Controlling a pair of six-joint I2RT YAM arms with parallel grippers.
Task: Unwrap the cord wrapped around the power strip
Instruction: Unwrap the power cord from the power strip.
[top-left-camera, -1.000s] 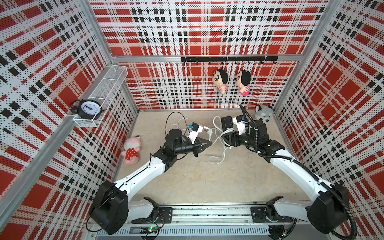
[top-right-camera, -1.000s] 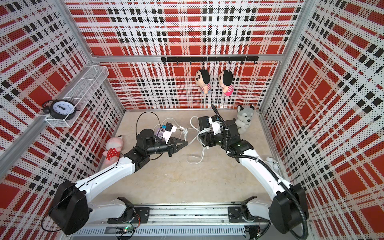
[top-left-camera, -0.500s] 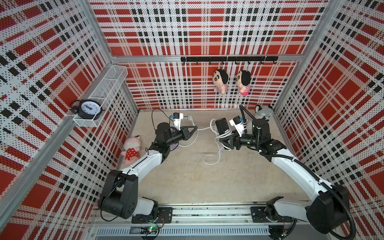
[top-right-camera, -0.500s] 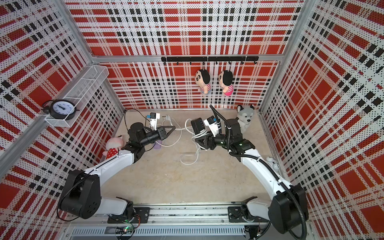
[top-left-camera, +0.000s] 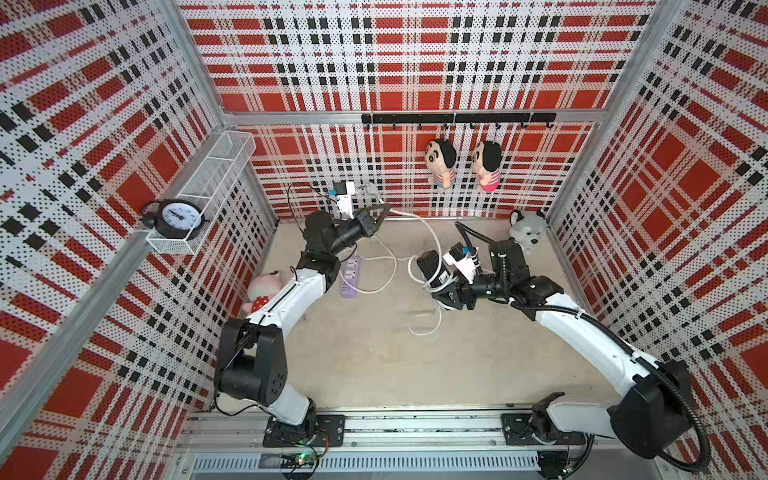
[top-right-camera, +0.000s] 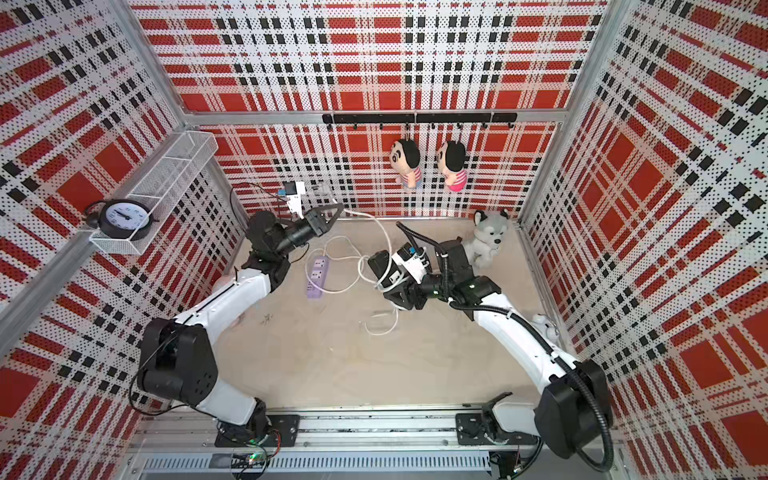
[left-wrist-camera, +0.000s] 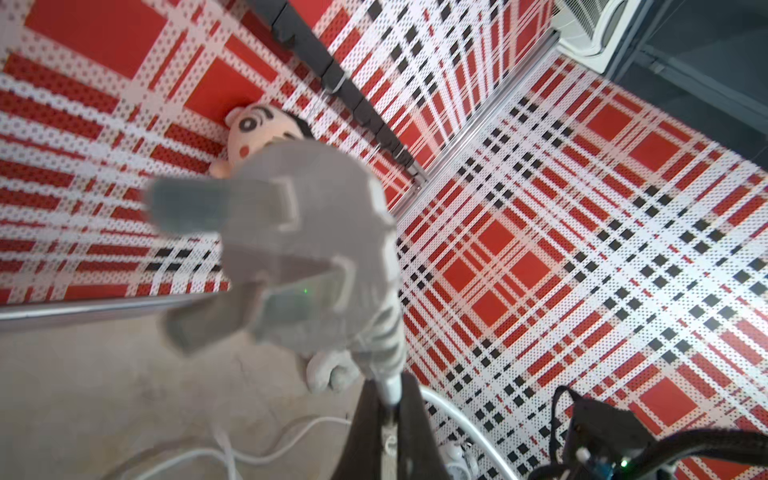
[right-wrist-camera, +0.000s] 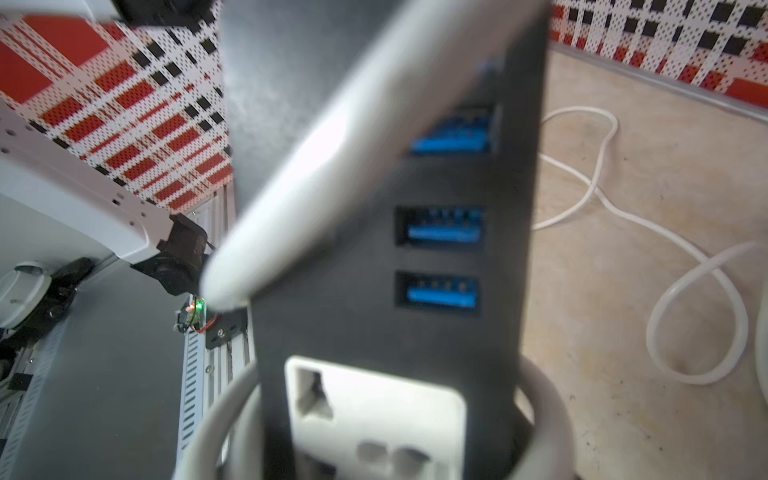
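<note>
The power strip (top-left-camera: 431, 268) (top-right-camera: 383, 266) is black, with blue ports (right-wrist-camera: 440, 232) and a white socket face (right-wrist-camera: 374, 415). It is lifted off the floor with my right gripper (top-left-camera: 444, 291) (top-right-camera: 400, 291) shut on its lower end. Turns of white cord (right-wrist-camera: 540, 415) still ring the strip. A freed length of cord (top-left-camera: 432, 237) (top-right-camera: 384, 237) runs up to my left gripper (top-left-camera: 383, 210) (top-right-camera: 336, 210), raised near the back wall. Its dark fingers (left-wrist-camera: 368, 436) are shut on the cord just behind the blurred grey plug (left-wrist-camera: 307, 249). A slack loop (top-left-camera: 424, 328) hangs to the floor.
A purple power strip (top-left-camera: 349, 276) lies on the floor by my left arm, with white cord loops (top-left-camera: 386, 266) beside it. A pink plush (top-left-camera: 262, 291) sits at the left wall and a husky plush (top-left-camera: 525, 228) in the back right corner. Two dolls (top-left-camera: 440, 162) hang on the back wall.
My left gripper has swung up and back toward the back wall with the plug end, drawing a length of cord off the strip. My right gripper has shifted only slightly, keeping the strip.
</note>
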